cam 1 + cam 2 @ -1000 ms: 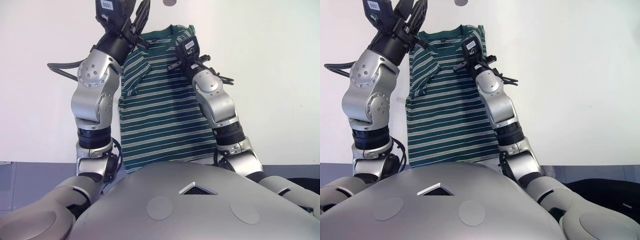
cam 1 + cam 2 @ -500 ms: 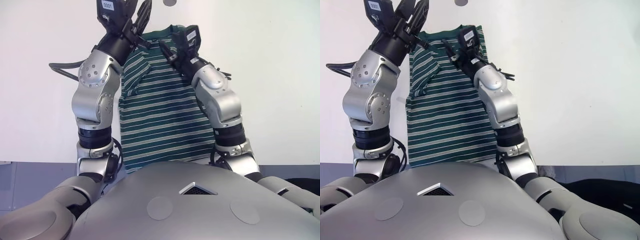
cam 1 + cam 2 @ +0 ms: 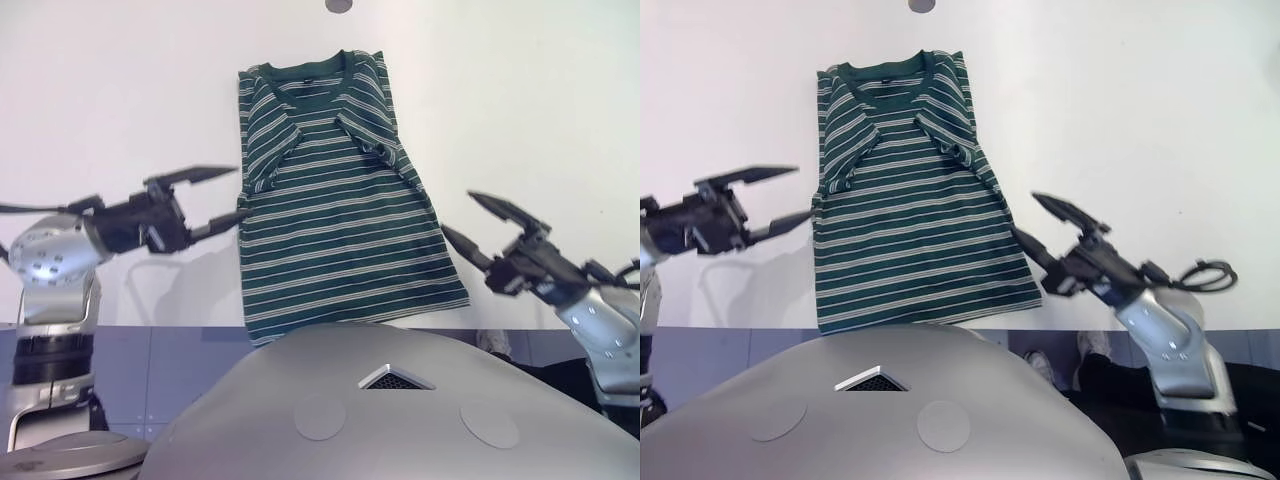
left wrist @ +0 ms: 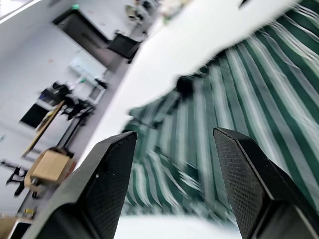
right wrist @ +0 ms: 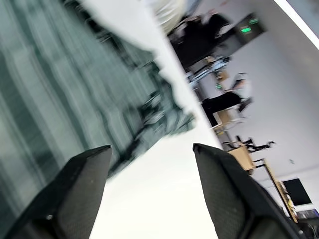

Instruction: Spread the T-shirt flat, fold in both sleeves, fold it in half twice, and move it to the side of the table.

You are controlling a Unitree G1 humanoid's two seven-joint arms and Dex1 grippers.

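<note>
The green-and-white striped T-shirt (image 3: 330, 210) lies flat on the white table (image 3: 120, 100), collar at the far end, with both sleeves folded in over the chest. My left gripper (image 3: 238, 192) hovers open just off the shirt's left edge, and the shirt (image 4: 239, 99) lies beyond its fingers (image 4: 99, 184) in the left wrist view. To the right of the shirt's lower half, my right gripper (image 3: 457, 212) is open and holds nothing. The striped cloth (image 5: 45, 99) sits ahead of its fingers (image 5: 219, 199) in the right wrist view.
A small dark round mark (image 3: 338, 5) sits on the table beyond the collar. The table's near edge (image 3: 120, 324) runs just past the shirt's hem, with grey floor below. Bare white tabletop extends on both sides of the shirt.
Both arms have swung down and outward from the shirt's collar area to its sides. The shirt is now uncovered, with the right sleeve lying folded in.
</note>
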